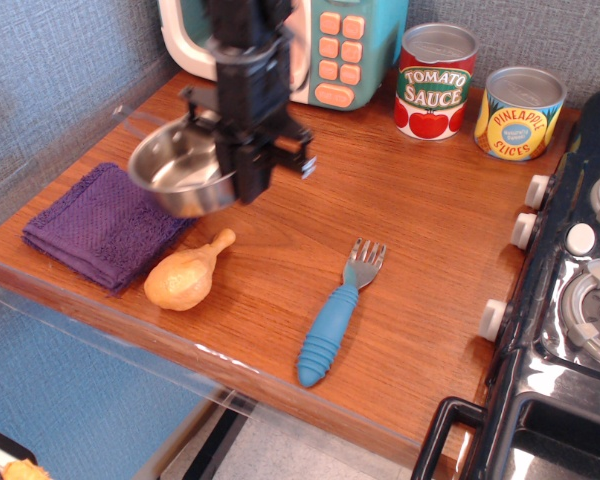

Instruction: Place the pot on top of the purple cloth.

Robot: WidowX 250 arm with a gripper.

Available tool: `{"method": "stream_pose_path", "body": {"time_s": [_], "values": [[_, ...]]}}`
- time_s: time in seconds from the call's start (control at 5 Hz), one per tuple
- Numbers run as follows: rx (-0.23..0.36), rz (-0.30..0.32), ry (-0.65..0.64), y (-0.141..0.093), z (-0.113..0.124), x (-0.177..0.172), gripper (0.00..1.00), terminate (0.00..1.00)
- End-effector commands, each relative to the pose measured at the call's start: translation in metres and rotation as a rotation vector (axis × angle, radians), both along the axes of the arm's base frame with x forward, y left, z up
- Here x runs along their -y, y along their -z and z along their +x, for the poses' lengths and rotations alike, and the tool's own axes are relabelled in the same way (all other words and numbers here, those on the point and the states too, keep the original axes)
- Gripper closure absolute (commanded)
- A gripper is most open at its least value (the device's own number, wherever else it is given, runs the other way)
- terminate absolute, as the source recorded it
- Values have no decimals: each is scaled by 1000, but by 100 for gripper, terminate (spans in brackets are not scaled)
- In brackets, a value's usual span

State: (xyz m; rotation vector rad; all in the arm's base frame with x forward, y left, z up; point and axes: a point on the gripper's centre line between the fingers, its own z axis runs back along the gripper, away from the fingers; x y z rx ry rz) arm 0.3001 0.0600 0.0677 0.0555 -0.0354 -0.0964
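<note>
The pot (pixel 180 170) is a small shiny steel pan. It hangs in the air, held by its right rim in my black gripper (pixel 245 180), which is shut on it. The pot is above the table and overlaps the right edge of the purple cloth (pixel 95 225), a dark purple folded towel lying flat at the table's left front. The pot's wire handle is hidden.
A toy chicken drumstick (pixel 188 271) lies just right of the cloth. A blue-handled fork (pixel 337 315) lies mid-table. A toy microwave (pixel 325 45), a tomato sauce can (pixel 435 82) and a pineapple can (pixel 520 112) stand at the back. A toy stove (pixel 570 300) is at the right.
</note>
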Motion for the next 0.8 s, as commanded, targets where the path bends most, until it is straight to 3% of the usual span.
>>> {"method": "stream_pose_path", "body": {"time_s": [0.0, 0.6], "values": [[-20, 40, -2, -3, -3, -45, 100, 0], [-63, 17, -9, 5, -23, -61, 100, 0]]}}
